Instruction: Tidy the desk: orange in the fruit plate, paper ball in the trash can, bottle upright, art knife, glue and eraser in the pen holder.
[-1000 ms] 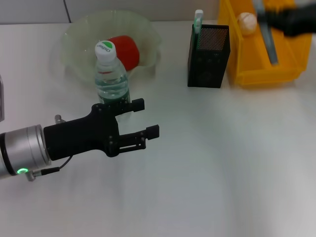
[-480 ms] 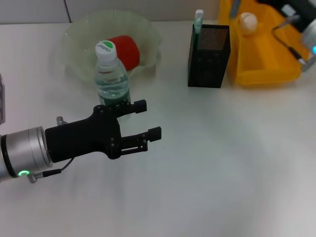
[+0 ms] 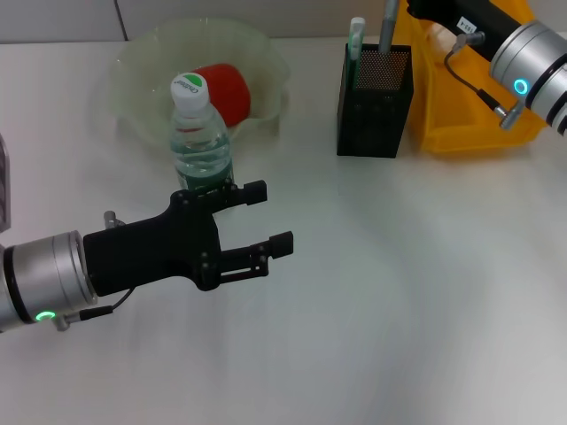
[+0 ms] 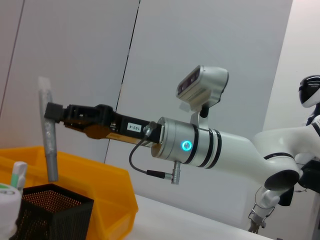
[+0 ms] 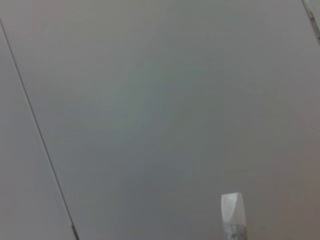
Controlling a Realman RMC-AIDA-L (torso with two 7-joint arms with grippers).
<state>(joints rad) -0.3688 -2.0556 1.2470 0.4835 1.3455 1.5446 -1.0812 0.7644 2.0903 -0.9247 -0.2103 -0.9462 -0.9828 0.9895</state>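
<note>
Small white label [image 4: 131,127] on the right arm [image 4: 200,145], digits perhaps "193-4"

My right gripper [image 4: 50,111] holds the grey art knife [image 4: 48,135] upright, its lower end just above the black mesh pen holder [image 3: 374,88] beside a green-capped glue stick [image 3: 355,35], while the capped bottle [image 3: 199,137] stands upright before the fruit plate [image 3: 142,66] holding the orange [image 3: 226,88].
</note>
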